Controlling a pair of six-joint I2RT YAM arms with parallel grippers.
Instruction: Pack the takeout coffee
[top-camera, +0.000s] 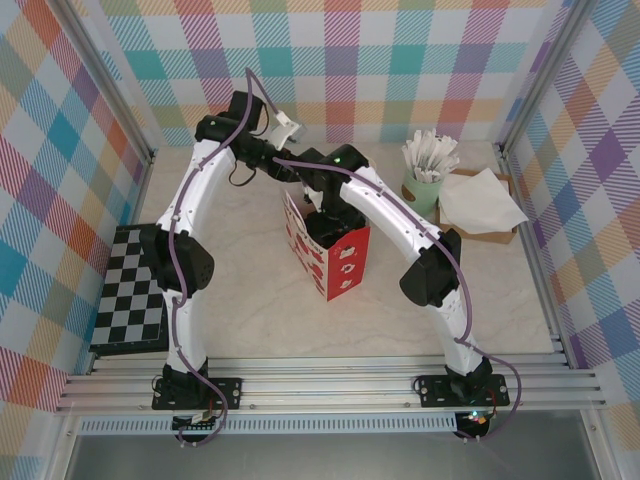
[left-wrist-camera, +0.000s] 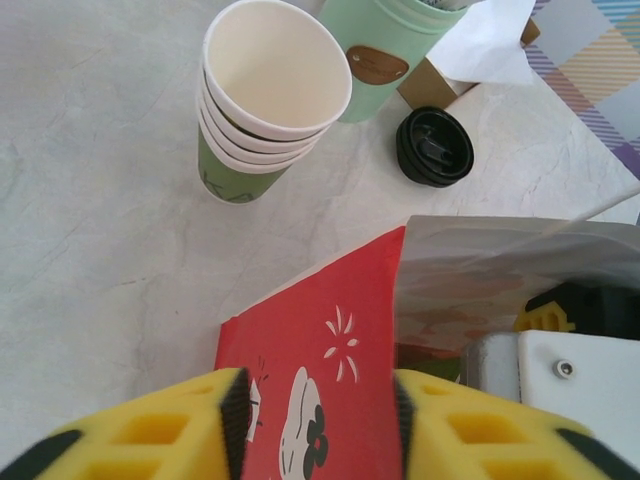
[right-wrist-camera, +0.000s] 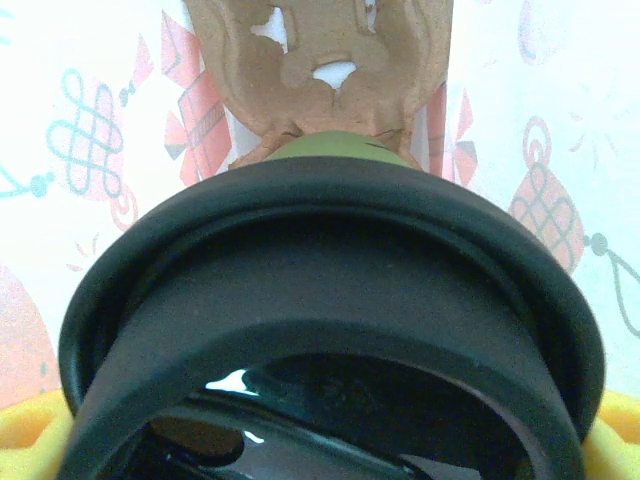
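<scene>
Pinching lidded coffee cup, right pincer mostly hidden inside bag; left pincer flanks bag wall, not yet clamped.

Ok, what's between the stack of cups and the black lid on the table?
Bare table, seen in the left wrist view: nothing lies between the stack of cups and the black lid. The green pot stands just behind that gap.

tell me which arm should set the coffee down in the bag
Right. The right gripper holds the takeout coffee just inside the red bag; the left gripper is still open around the bag's red side.
</scene>
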